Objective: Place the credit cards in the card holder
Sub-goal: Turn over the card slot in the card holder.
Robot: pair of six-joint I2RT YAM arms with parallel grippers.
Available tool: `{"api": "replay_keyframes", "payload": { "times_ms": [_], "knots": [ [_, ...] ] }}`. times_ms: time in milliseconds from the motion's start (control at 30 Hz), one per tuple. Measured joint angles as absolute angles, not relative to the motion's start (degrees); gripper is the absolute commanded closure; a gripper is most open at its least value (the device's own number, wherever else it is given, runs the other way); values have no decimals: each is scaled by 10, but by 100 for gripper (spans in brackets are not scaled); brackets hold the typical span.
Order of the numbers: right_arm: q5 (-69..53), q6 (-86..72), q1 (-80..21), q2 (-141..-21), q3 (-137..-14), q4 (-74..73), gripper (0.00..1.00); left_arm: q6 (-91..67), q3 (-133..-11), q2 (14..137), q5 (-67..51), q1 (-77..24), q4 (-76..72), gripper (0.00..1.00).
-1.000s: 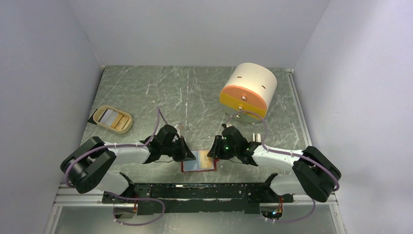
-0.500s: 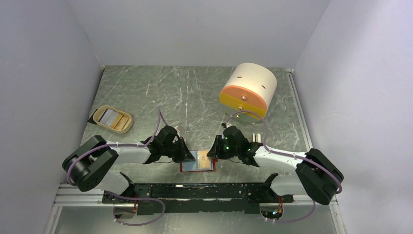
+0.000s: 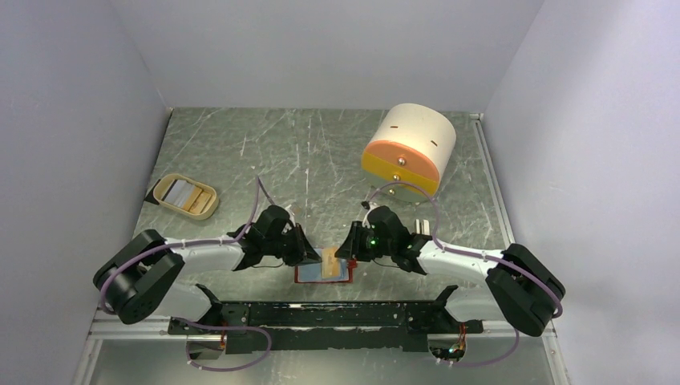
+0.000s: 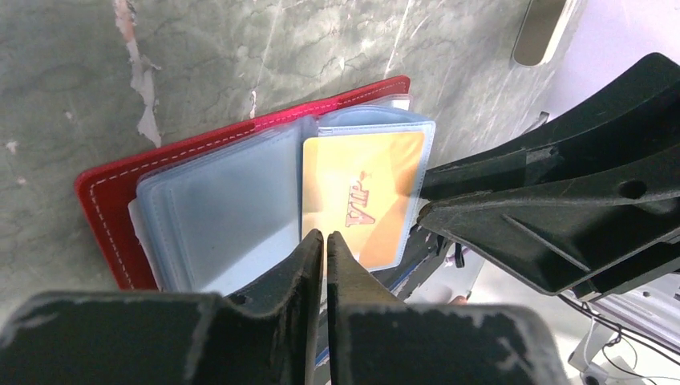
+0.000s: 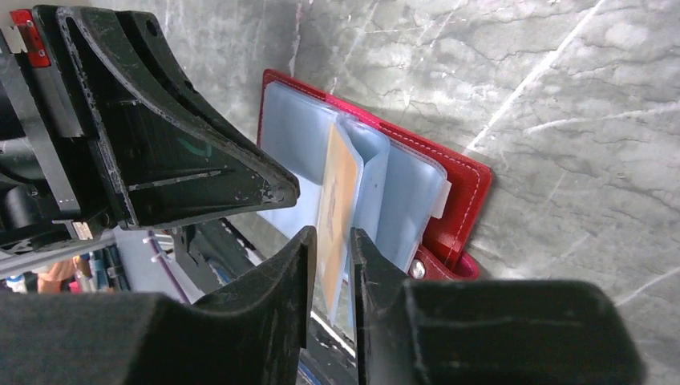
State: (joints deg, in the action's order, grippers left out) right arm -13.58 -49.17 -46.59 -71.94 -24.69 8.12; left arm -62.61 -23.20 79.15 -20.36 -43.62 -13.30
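Over the middle fold of the open card holder (image 5: 467, 200), the right gripper (image 5: 333, 234) straddles the raised sleeve with the orange credit card (image 5: 337, 184) already in it, while the left gripper (image 4: 325, 237), fingers together, bears there, likely steadying it.

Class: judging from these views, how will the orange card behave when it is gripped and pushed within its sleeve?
The orange card looks stiff: it stands on edge, straight, between the fingers of the right gripper. Its smooth face suggests it may slip. The clear sleeves of the card holder look floppy and may buckle against it.
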Motion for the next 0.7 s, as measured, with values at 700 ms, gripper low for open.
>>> {"api": "replay_keyframes", "payload": {
  "times_ms": [700],
  "knots": [
    [-154, -496, -477, -740, -268, 83, 64, -583, -162, 616, -125, -362, 43, 78]
  ]
}}
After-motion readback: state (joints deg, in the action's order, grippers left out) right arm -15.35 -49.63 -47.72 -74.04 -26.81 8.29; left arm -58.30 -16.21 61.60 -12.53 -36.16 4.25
